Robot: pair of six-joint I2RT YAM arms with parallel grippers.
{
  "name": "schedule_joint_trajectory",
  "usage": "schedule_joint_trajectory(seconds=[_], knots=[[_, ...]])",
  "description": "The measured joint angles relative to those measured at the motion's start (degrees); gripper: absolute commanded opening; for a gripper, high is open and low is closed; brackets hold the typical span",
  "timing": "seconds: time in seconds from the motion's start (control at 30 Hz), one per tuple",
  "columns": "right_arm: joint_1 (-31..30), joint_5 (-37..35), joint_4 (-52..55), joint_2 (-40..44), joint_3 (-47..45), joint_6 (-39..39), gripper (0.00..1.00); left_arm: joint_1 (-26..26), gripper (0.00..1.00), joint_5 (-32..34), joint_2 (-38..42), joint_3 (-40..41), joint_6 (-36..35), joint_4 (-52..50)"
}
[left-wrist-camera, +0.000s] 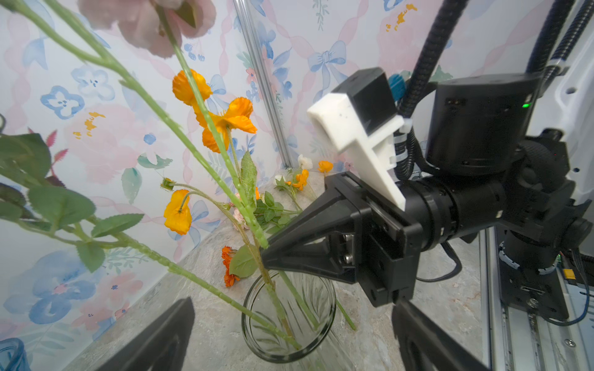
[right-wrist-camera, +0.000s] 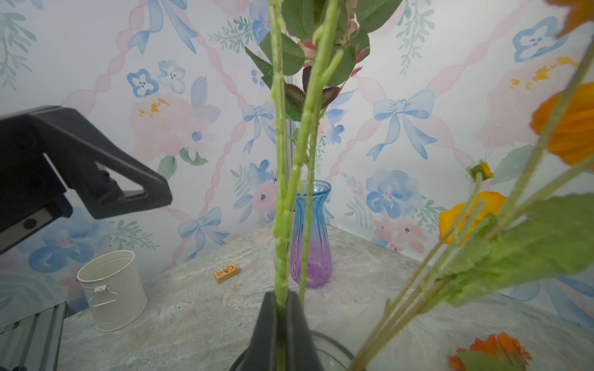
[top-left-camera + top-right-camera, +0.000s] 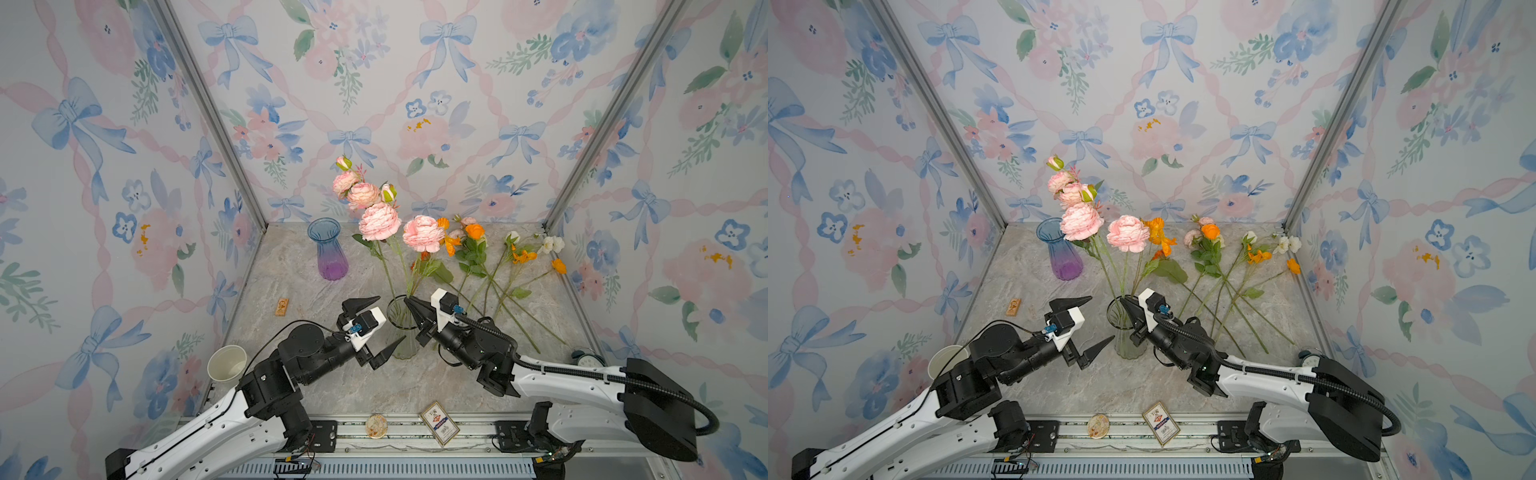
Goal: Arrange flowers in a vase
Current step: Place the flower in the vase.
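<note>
Pinching a green stem (image 2: 279, 199) just above the mouth of the clear glass vase (image 3: 402, 347), the right gripper (image 2: 279, 310) is seen with its jaws fully closed on that stem. The stem is held nearly upright and is run down past the rim into the vase. Which bloom it carries cannot be told for certain from the right wrist view; it appears to be one of the pink blooms (image 3: 379, 221). The vase is placed near the front middle of the marble-patterned tabletop (image 3: 316, 386). The stems of two large pink blooms and an orange poppy spray (image 3: 1158, 235) are gathered in it and fanned toward the back wall. The left gripper (image 3: 392, 317) is held level with the vase on its left side, with its jaws spread wide and nothing gripped; its fingertips are seen just beside the glass. More loose flowers (image 3: 494, 270) are laid crossed on the tabletop to the right of the vase. A blue-and-purple vase (image 3: 328, 253) is stood near the back left, and a cream bucket (image 3: 226, 363) at the front left edge.
</note>
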State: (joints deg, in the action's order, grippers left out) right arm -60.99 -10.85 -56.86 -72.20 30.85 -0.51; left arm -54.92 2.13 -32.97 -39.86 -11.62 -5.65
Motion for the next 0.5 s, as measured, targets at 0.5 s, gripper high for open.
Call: schedule_joint_trajectory(seconds=[0.5], knots=[[1.51, 10.6, 10.25, -1.62, 4.02, 8.76, 0.0, 0.0, 0.98, -2.64, 7.58, 2.73, 18.8, -2.67]])
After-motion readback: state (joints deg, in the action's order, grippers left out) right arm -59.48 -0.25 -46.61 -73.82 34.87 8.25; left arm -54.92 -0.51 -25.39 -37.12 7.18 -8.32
